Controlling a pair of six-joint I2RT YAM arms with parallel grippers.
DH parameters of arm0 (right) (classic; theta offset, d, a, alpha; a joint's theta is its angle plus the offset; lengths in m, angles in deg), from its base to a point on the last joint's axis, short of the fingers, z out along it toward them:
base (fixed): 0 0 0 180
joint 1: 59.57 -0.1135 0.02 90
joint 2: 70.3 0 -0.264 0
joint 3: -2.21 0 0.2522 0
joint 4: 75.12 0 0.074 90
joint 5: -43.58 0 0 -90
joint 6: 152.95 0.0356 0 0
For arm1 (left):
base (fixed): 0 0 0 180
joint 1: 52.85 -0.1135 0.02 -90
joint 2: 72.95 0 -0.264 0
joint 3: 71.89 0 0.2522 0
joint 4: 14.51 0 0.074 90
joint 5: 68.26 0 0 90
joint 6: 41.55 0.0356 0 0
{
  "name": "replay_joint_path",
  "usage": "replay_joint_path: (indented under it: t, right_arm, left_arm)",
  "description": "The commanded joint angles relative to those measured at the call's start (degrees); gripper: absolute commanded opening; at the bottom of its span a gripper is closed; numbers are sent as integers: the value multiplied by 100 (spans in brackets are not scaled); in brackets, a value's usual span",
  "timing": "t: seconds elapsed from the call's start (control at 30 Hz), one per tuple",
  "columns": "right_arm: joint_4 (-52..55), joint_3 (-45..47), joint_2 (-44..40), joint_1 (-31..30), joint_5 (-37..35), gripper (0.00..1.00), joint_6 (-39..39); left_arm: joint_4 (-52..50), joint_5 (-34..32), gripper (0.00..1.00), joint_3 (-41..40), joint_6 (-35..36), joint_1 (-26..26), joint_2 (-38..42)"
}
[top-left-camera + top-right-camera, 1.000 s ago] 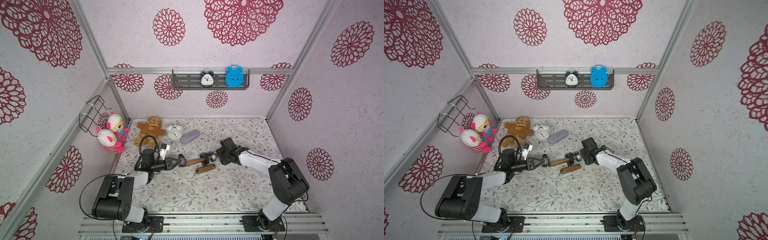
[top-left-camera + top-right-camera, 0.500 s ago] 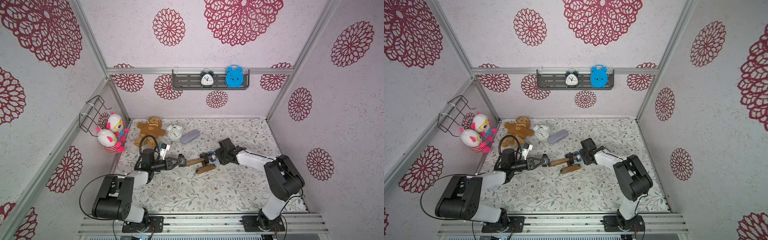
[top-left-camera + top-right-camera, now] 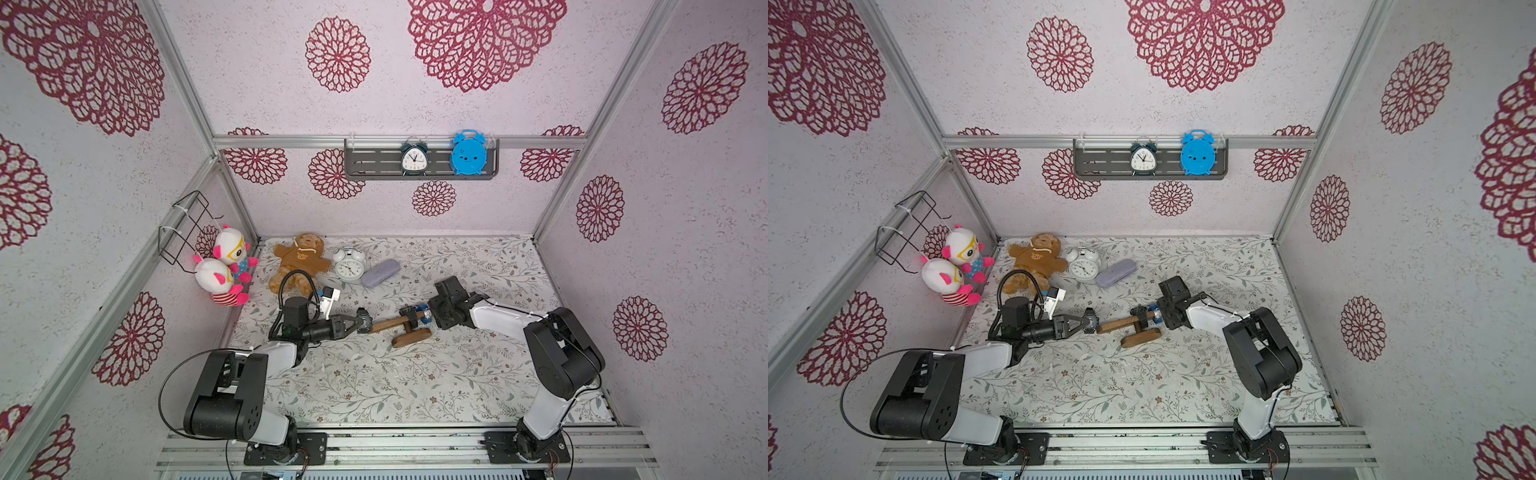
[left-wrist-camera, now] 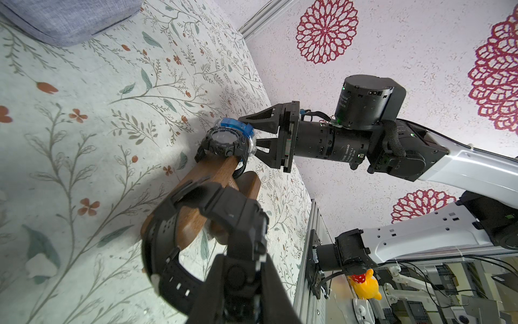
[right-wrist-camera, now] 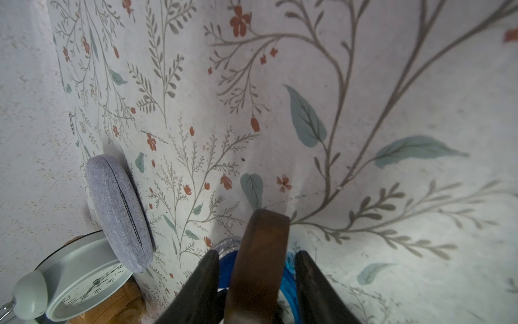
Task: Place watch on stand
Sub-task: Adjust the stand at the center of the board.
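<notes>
Watch (image 4: 224, 209), black-strapped, is hanging pinched tight in your left gripper (image 3: 357, 323), loop lining up with the free end of the stand (image 3: 388, 325) so it can slide on. Your right gripper (image 4: 249, 134) is straddling the other end, jaws partly apart, seemingly bracing; contact unclear.

A robotics lab cell, dressed as a domestic room, is shown. The walls (image 3: 457, 199) are papered with red floral medallions and are framed by bare aluminium profiles (image 3: 291, 142). The floor is covered with a leaf-and-flower print sheet (image 3: 415, 386). Homely props are set about: a grey wall shelf (image 3: 374, 163) on which a dark alarm clock (image 3: 413, 158) and a blue alarm clock (image 3: 468, 153) are stood, plush toys (image 3: 226, 253), and a wire basket (image 3: 185, 230) fixed to a side wall. The left arm (image 3: 232, 386) and right arm (image 3: 561, 353) are bolted to a metal rail (image 3: 407, 446) along the open front. Beyond that rail, in the left wrist view, cables (image 4: 426, 273) are seen.
</notes>
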Motion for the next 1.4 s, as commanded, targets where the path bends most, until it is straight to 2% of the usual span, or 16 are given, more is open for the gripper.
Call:
replay_joint_path:
  t: [0.0,0.67,0.8,0.93,1.07,1.37]
  right_arm:
    - [-57,-61,9,-49,-132,47,128]
    - [-373,333,-191,-112,-371,35,234]
    - [-433,393,-270,-145,-471,29,239]
    - [-710,598,-467,-201,-679,17,285]
    - [-1092,941,-718,-268,-955,1,397]
    - [-2326,1781,-1192,-481,-1845,0,302]
  left_arm:
    - [8,23,10,117,108,-23,40]
    - [-38,-4,10,121,127,-7,59]
    - [-47,-4,10,121,132,-13,67]
    - [-64,-14,10,121,142,-11,98]
    - [-92,-22,10,120,148,-16,128]
    - [-200,-131,10,86,231,-50,319]
